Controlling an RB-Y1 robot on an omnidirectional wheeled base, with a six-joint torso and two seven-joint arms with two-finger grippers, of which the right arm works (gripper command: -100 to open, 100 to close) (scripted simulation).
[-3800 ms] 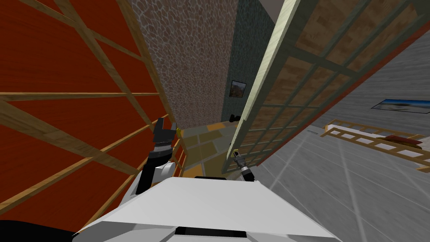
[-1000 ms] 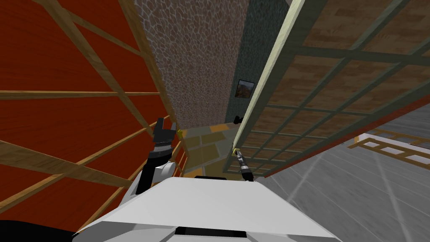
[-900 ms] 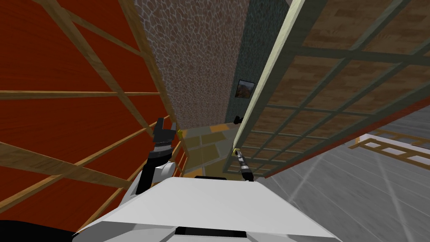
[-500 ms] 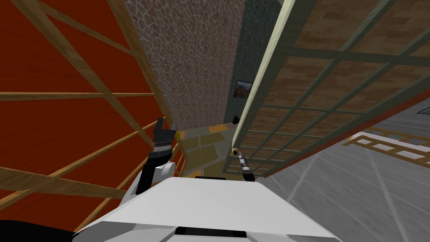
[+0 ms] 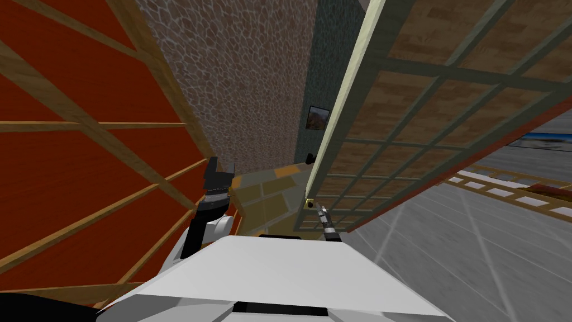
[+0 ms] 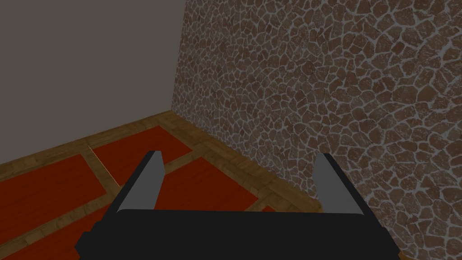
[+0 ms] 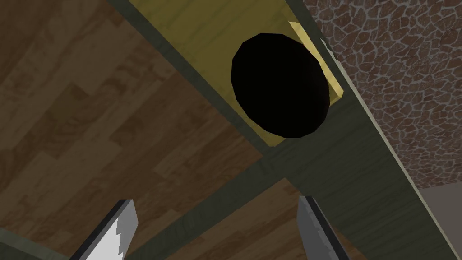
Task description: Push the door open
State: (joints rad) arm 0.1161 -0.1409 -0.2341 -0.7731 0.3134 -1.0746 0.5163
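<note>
Our right gripper is spread wide and empty, close up to the wood-panelled door, just short of its black knob. Our left gripper, also apart and empty, hangs beside the red panelled wall. The door stands ajar on our right, and a cobbled stone wall lies beyond.

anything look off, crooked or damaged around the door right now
Nothing stands out. The door is ajar and looks intact; its slant is the camera's. The black knob sits whole on its yellow plate, with the right gripper close to it, jaws open and holding nothing.
</note>
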